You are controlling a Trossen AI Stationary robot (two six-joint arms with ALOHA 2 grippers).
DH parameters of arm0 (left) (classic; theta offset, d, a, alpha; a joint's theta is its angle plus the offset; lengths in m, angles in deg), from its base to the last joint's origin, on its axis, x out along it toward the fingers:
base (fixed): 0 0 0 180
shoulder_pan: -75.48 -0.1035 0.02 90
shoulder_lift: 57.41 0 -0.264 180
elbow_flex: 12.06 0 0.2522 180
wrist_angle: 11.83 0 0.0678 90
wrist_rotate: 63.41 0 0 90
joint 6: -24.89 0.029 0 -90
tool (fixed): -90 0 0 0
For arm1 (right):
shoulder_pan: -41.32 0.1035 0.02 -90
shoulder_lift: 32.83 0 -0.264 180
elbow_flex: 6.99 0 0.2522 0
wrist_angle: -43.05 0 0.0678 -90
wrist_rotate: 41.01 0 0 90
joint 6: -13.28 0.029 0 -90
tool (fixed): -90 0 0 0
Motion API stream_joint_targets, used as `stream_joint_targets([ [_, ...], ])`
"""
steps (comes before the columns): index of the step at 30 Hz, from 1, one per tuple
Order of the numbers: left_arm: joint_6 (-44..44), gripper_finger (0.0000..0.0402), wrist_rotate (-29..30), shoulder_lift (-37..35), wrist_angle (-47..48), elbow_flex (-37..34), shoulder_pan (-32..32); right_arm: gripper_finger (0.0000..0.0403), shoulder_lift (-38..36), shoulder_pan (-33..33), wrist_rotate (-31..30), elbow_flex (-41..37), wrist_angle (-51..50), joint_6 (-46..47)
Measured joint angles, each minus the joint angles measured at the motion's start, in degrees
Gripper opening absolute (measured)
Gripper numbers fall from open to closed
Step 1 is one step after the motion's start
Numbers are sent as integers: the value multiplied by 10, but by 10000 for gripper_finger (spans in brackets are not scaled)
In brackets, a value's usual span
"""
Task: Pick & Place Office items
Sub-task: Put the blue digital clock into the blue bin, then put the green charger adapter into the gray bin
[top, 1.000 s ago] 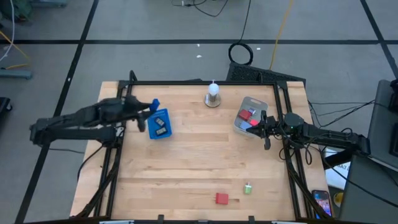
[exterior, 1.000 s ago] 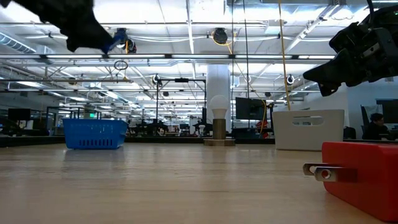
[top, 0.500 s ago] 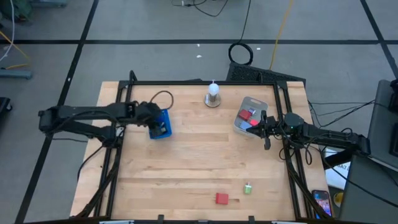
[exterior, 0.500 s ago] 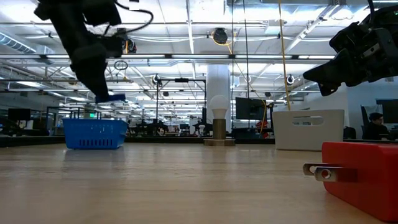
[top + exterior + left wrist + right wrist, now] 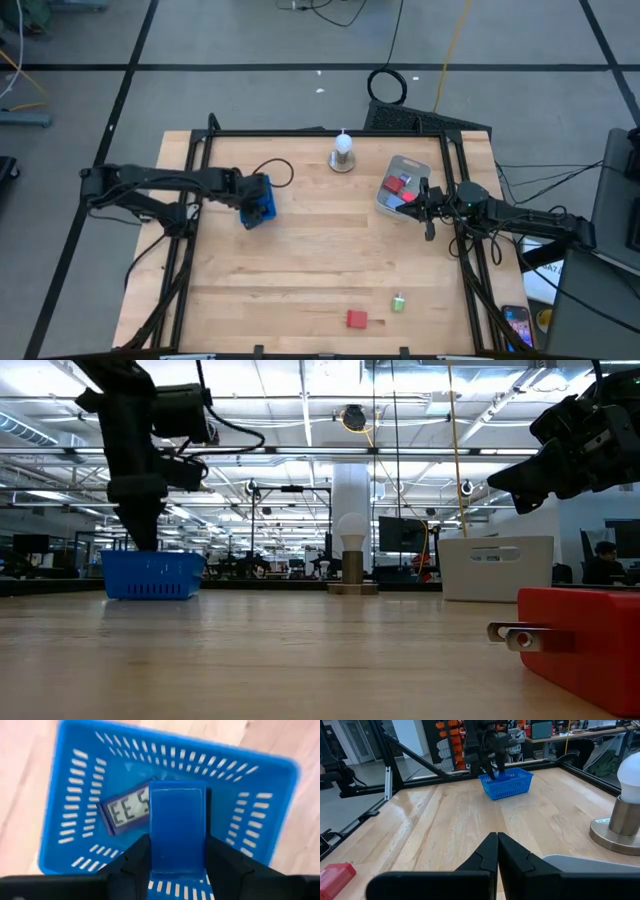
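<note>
My left gripper [image 5: 177, 851] points down into the blue slotted basket [image 5: 258, 200] on the table's left part and is shut on a flat blue office item [image 5: 177, 827]. In the low view its fingers [image 5: 140, 538] dip behind the basket's rim [image 5: 152, 556]. A small grey piece with a display [image 5: 127, 812] lies on the basket's floor. My right gripper [image 5: 497, 851] is shut and hovers beside the grey tub [image 5: 403, 185] at the table's right, touching nothing. A red block [image 5: 357, 319] and a small green piece [image 5: 398, 302] lie flat near the table's near edge. My left gripper pinches the blue office item between its two fingers by its two long sides, near one end [image 5: 177, 862]. The fingers come from above, pointing down. The item stands within the basket's walls; whether its far end touches the floor, I cannot tell.
The tub holds red pieces [image 5: 397, 184]. A lamp with a white bulb [image 5: 343, 150] stands at the far edge, between basket and tub. The red block [image 5: 580, 645] fills the low view's near right. The wooden middle of the table [image 5: 320, 250] is bare.
My left gripper, carrying the blue item, has stayed over the basket, tipped to point down, and sunk until the item is inside the basket. My right arm has kept still.
</note>
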Motion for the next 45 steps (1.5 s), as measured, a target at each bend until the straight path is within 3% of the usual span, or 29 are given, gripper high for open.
stream_joint_targets([
  [11, 23, 147, -27, 68, -7, 0, -6, 0, 0, 0, 0, 0, 0, 2],
  [21, 27, 148, -29, 73, -8, 0, -18, 0, 0, 0, 0, 0, 0, 0],
  [23, 23, 176, -29, 73, -8, 0, -18, 0, 0, 0, 0, 0, 0, 0],
  [28, 25, 293, -29, 73, -7, 0, -18, 0, 0, 0, 0, 0, 0, 0],
  [33, 48, 348, -25, 63, 9, 26, -18, 0, 0, 0, 0, 0, 0, 3],
  [38, 84, 340, -20, 6, -23, 48, -13, 0, 0, 0, 0, 0, 0, 4],
  [45, 104, 276, 32, -160, -181, 8, -14, 0, 0, 0, 0, 0, -1, 4],
])
